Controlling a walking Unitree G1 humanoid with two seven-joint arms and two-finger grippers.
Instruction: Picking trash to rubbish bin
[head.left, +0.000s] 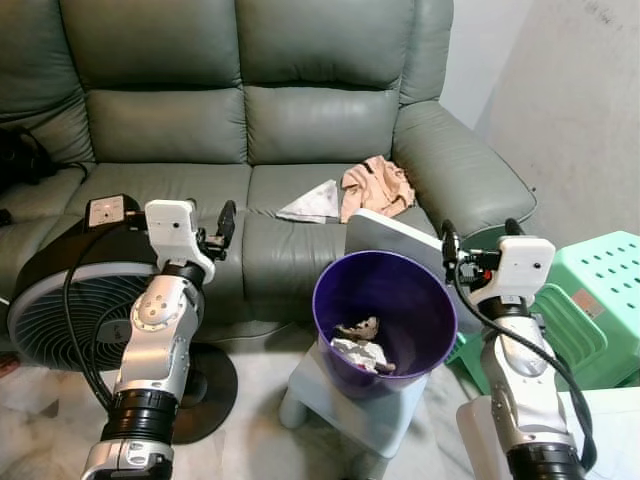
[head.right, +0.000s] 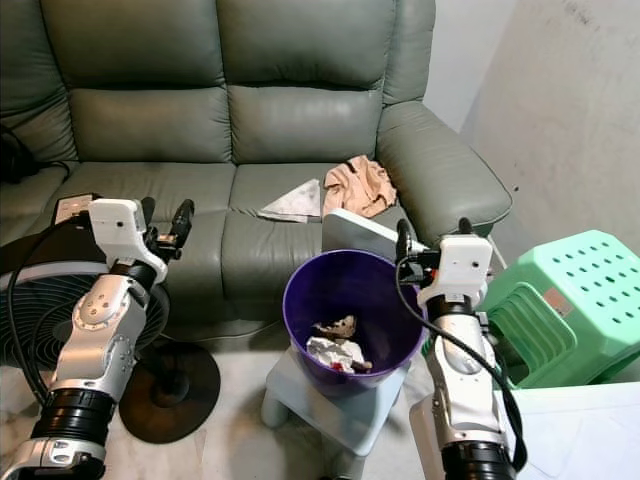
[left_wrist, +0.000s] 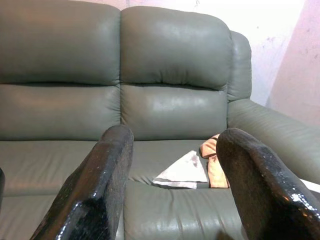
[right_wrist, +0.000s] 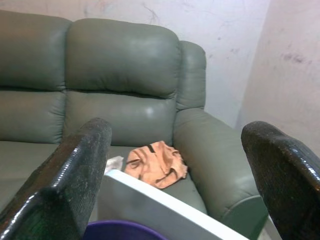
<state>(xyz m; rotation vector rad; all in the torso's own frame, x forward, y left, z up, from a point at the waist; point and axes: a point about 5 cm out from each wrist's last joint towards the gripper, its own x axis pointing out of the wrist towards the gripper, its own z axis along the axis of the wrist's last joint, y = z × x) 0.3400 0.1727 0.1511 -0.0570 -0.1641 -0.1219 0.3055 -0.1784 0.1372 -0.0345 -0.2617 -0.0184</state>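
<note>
Spread and empty, both grippers hover near the bin (head.left: 385, 320). Left eye view: the left gripper (head.left: 224, 226) is raised left of the bin, over the sofa's (head.left: 300, 120) front edge; the right gripper (head.left: 478, 240) is just right of the bin's rim. Crumpled trash (head.left: 362, 348) lies inside the bin. Beyond the bin, a white tissue (head.left: 312, 203) and a peach cloth (head.left: 376, 186) lie on the sofa seat. A fan (head.left: 60, 300) stands left of the bin, a green stool (head.left: 590, 300) right.

Left wrist view: fingers (left_wrist: 90, 190) wide apart frame the tissue (left_wrist: 182, 171) and cloth (left_wrist: 212, 161).

Right wrist view: fingers (right_wrist: 75, 175) wide apart, with the bin rim (right_wrist: 120, 231) between them and the cloth (right_wrist: 155, 164) beyond it
</note>
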